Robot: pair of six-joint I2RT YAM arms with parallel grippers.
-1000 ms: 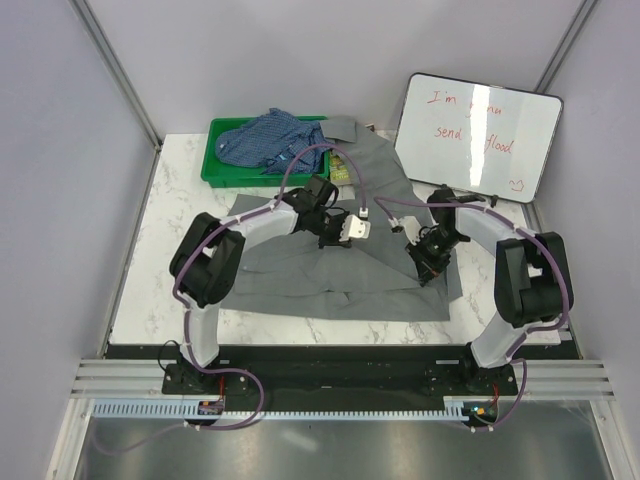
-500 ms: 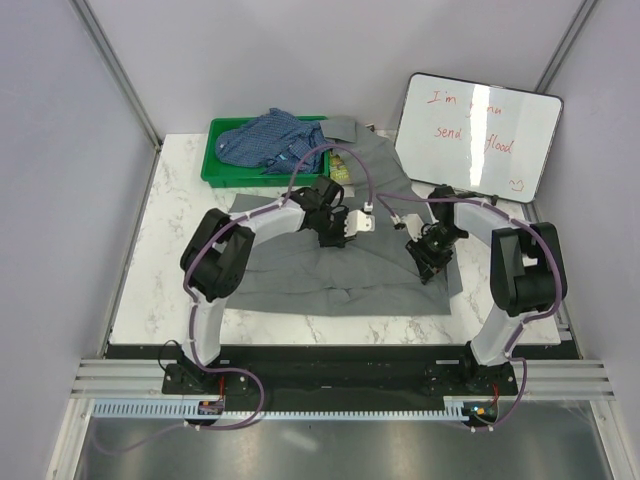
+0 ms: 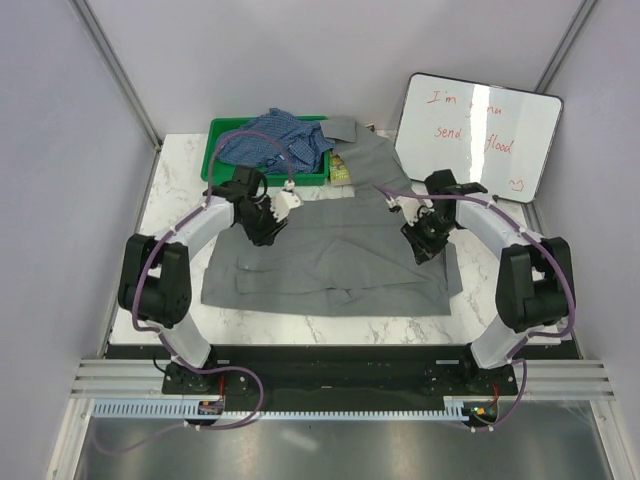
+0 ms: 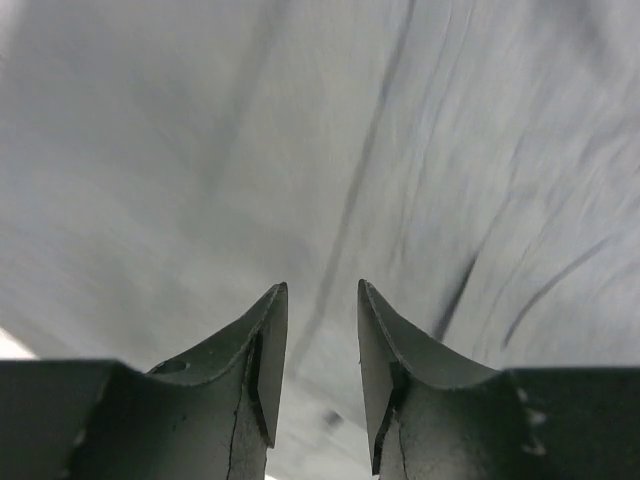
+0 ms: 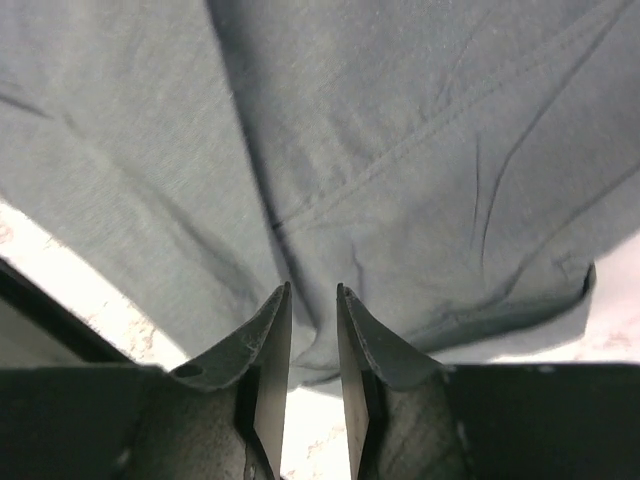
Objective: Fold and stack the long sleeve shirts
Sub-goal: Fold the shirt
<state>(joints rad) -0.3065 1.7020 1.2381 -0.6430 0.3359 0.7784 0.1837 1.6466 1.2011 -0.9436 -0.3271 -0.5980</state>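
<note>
Grey shirt [image 3: 330,265] directly beneath left gripper [image 4: 318,288]

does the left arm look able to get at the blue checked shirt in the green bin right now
Probably yes. The left gripper is over the grey shirt just in front of the green bin, holding nothing, with nothing between it and the blue shirt.

Table [image 3: 175,215], white marble-pattern top, enclosed by plain pale grey walls [image 3: 60,150] at left, right and back; green plastic tray [image 3: 218,172] at its far edge, left of centre. Whiteboard [image 3: 478,135], dark-framed, leaning at the far right corner, red handwriting partly legible: "I'm", "send", "flood". Slotted grey cable duct [image 3: 330,408] along the near side, just in front of aluminium rails [image 3: 120,375]
</note>
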